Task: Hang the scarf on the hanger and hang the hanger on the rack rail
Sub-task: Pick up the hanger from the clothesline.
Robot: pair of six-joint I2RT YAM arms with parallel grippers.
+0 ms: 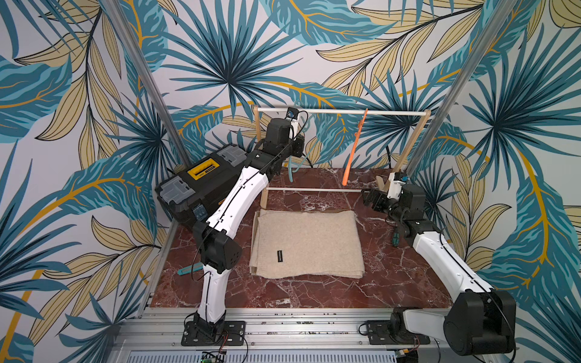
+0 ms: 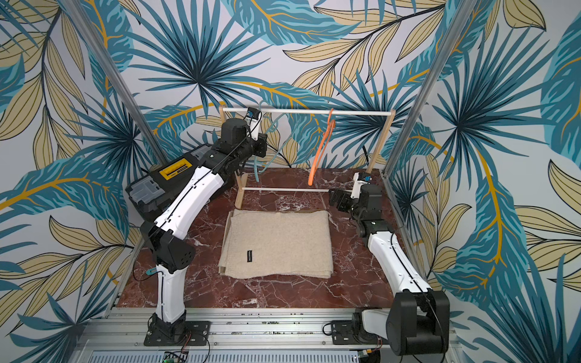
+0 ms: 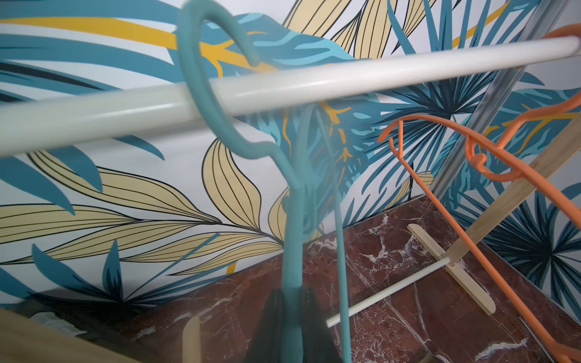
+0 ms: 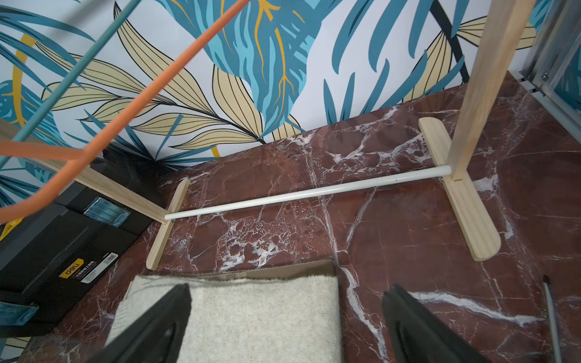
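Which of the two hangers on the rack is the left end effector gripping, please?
The teal hanger, clamped in the shut left end effector. The orange hanger hangs free farther along the white rail, with nothing touching it.

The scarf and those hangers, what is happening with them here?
The left tool is shut on the teal hanger, whose hook is over the white rail. The right tool is open and hovers near a far corner of the beige scarf, which lies folded flat on the table, not yet hung. An orange hanger hangs untouched on the same rail.
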